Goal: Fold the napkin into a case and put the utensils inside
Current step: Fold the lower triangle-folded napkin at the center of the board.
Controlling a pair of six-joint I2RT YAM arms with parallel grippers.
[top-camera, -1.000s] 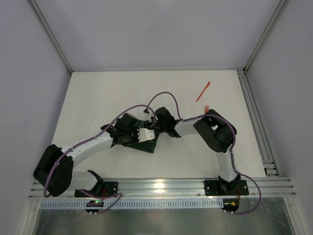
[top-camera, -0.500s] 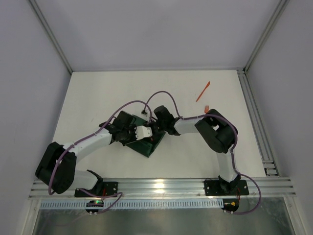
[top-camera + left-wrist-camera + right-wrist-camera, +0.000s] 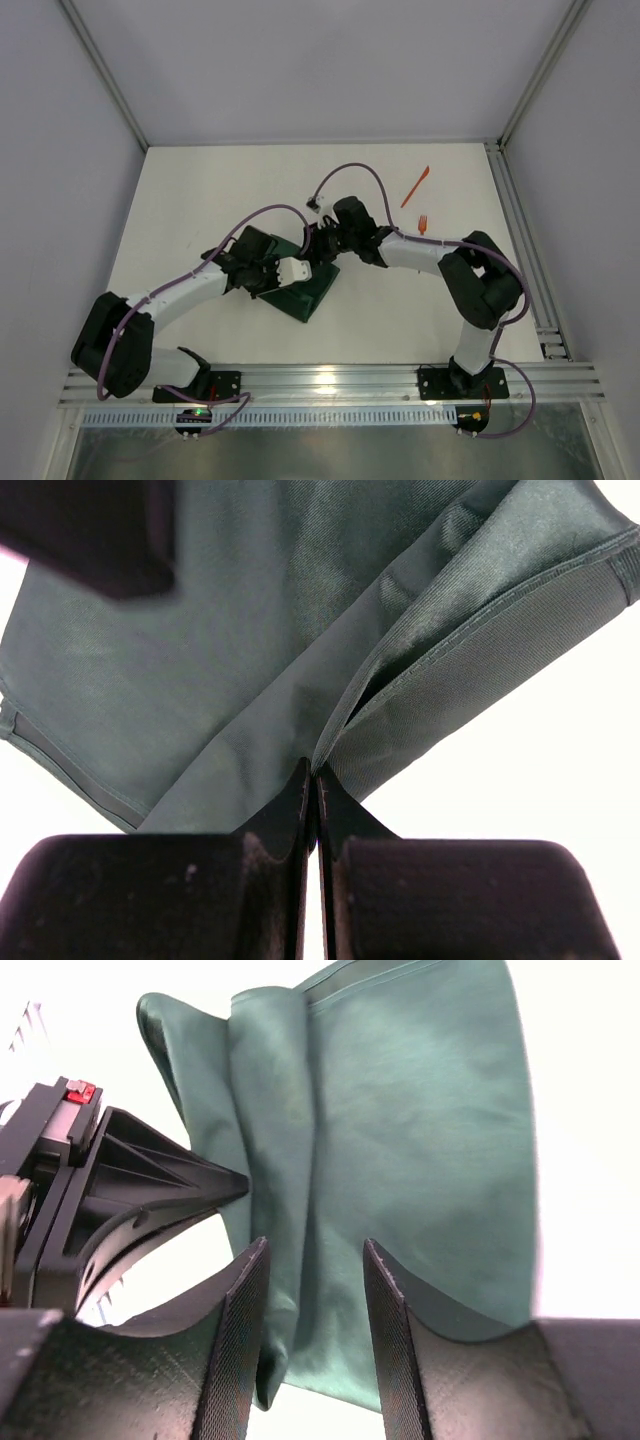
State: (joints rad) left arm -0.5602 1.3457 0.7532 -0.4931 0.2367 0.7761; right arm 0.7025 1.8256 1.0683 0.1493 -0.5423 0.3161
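The left end effector (image 3: 312,780) pinches the folded napkin (image 3: 305,285) at mid-worktop; the right end effector (image 3: 315,1290) (jaws partly apart, empty) hovers just above its far edge, utensils (image 3: 415,187) lying beyond

Both arms reach over the folded dark green napkin (image 3: 308,290) mid-table (image 3: 200,200); an orange knife (image 3: 415,187) and fork (image 3: 423,221) lie close together, right.

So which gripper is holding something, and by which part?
The left gripper pinches the napkin at a folded edge; the right gripper is open, holding nothing.
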